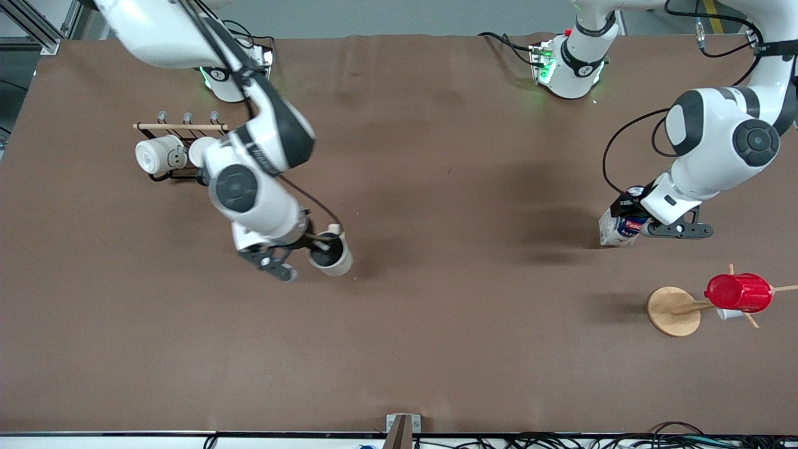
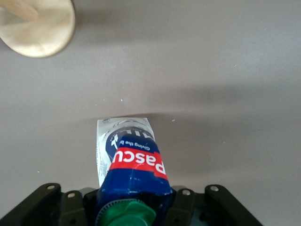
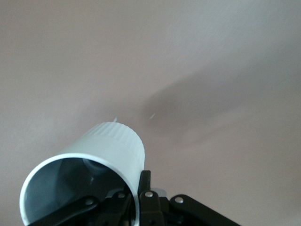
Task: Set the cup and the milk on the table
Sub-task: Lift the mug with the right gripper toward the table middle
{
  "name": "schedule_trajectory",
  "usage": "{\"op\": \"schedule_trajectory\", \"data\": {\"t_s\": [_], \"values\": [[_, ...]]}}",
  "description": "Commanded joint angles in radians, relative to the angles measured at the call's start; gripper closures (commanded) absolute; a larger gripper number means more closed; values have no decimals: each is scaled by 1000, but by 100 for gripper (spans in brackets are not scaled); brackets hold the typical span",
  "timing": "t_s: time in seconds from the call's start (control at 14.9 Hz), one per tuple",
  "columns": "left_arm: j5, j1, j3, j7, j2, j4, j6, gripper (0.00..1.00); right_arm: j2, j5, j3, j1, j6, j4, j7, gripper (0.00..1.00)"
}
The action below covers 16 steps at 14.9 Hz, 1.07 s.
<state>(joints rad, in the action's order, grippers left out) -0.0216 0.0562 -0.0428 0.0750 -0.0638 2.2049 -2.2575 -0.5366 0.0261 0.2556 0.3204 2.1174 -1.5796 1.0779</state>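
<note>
I read this as close to the end of the job, with both things gripped and neither let go. Left of centre in the front view my right gripper [image 1: 319, 244] is clamped on the rim of the cup [image 1: 330, 255], one finger inside its grey bowl and one outside; the right wrist view shows the cup [image 3: 89, 179] above bare table [image 3: 211, 70] with a shadow under it, so I judge it still held clear of the table. At the right edge of the front view my left gripper [image 1: 639, 215] is closed on the top of the milk [image 1: 618, 227], its fingers set on either side of the neck below the green cap, and the carton's foot looks at or just off the table [image 1: 436, 349]. What I think is left: settle both down, open the fingers, lift away. The red cup [image 1: 739, 292] on its wooden stand [image 1: 673, 311] and the white mugs [image 1: 161, 155] on the black rack [image 1: 181, 128] stay out of it.
</note>
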Motion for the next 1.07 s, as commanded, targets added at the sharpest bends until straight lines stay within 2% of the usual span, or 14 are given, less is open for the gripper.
{"op": "schedule_trajectory", "data": {"t_s": [0.0,0.2,0.4,0.6,0.74,0.8,0.87,0.94,1.01], "values": [[8,10,9,-23,36,-43,61,92,-71,41,-4,95,108,1,170,99],[3,11,59,-49,19,-131,151,92,-103,89,16,123,121,1,276,99],[-10,11,147,-80,3,-146,157,92,-109,97,16,129,122,-6,284,98],[-98,14,237,-128,-57,-206,157,92,-132,92,17,140,160,-8,289,97],[-101,14,311,-188,-131,-278,159,92,-152,98,16,152,176,-8,313,95],[-107,14,346,-205,-174,-318,159,92,-152,98,16,151,173,-8,312,88],[-130,16,388,-252,-204,-345,159,92,-152,98,17,147,171,-8,309,69],[-133,19,420,-315,-232,-372,157,92,-152,98,17,146,171,-8,309,38],[-129,24,452,-367,-263,-401,154,92,-151,98,17,147,170,-8,310,12]]}}
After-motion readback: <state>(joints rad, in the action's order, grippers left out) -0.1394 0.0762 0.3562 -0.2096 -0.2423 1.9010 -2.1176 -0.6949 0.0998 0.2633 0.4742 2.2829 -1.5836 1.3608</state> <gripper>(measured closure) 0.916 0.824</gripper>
